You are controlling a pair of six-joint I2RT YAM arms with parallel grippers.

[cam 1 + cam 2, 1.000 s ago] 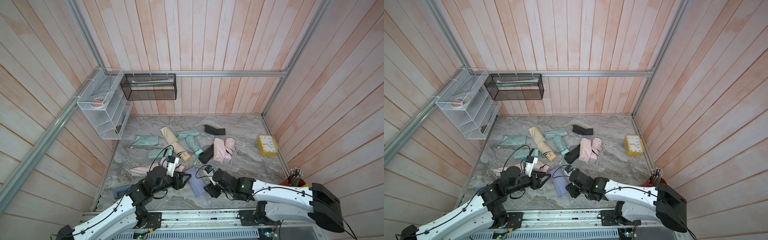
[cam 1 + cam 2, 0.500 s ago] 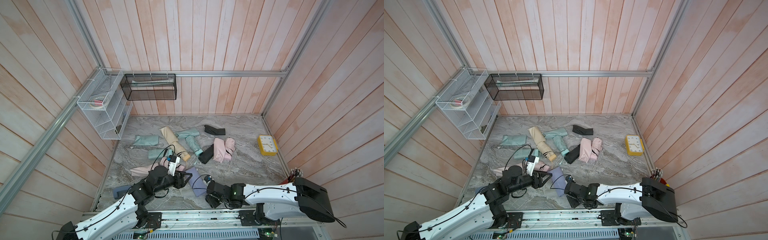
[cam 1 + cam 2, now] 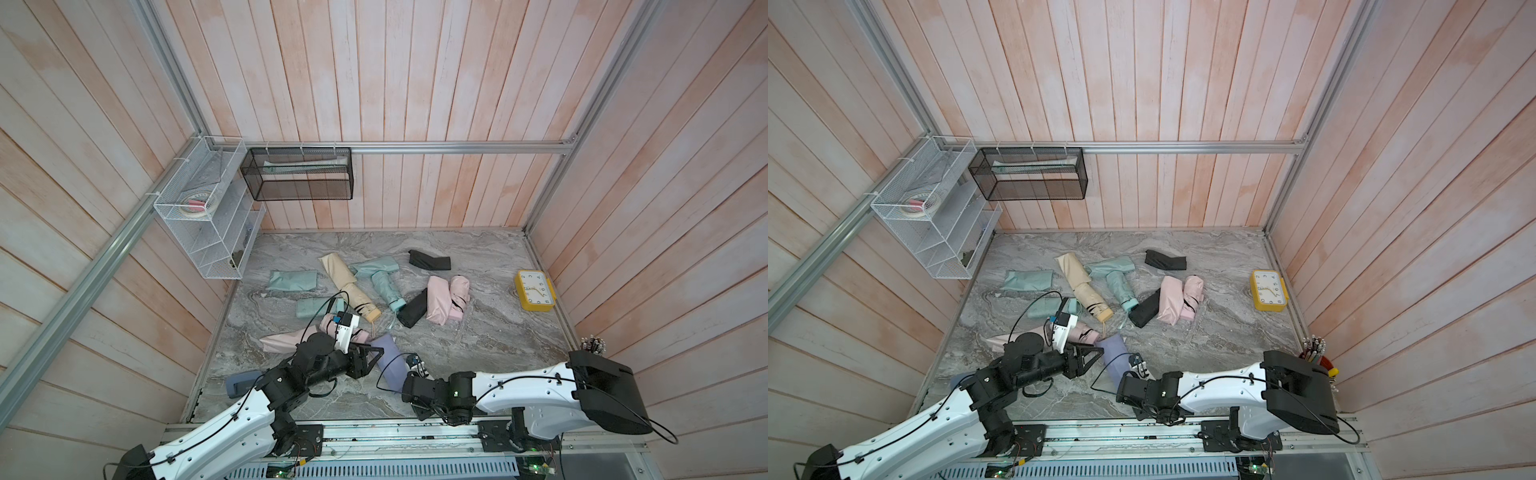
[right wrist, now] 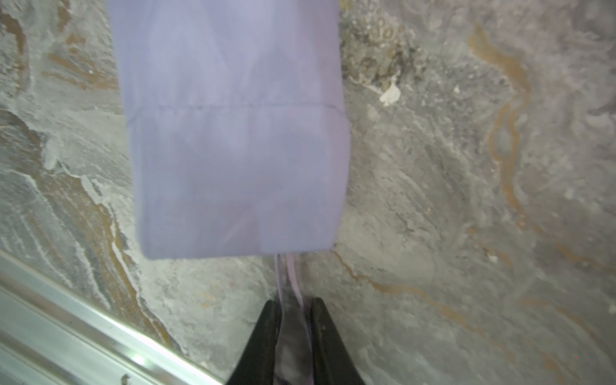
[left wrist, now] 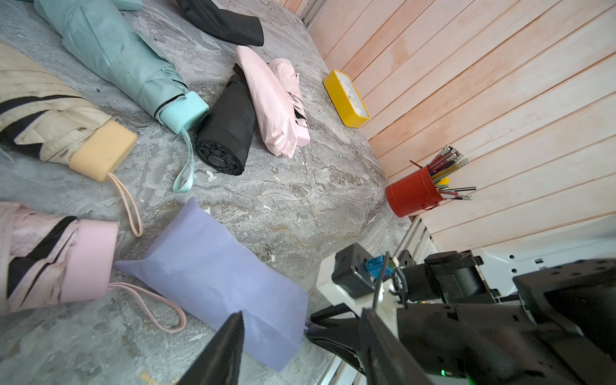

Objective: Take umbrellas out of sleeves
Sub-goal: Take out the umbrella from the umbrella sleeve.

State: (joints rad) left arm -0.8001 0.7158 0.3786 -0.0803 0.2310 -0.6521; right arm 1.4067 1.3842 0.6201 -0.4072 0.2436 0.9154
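Several umbrellas (image 3: 384, 286) lie bare mid-frame; the lavender sleeve (image 3: 390, 361), low centre, looks unemptied. Right end effector (image 4: 294, 301) pinches the cord (image 4: 289, 276) at its mouth; left end effector (image 3: 368, 360) hangs spread beside it.

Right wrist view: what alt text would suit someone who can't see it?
The right gripper, two black fingers, is shut on a thin lavender wrist cord that comes out of the open end of a smooth lavender fabric sleeve. The sleeve lies on a grey marbled tabletop, near an aluminium rail.
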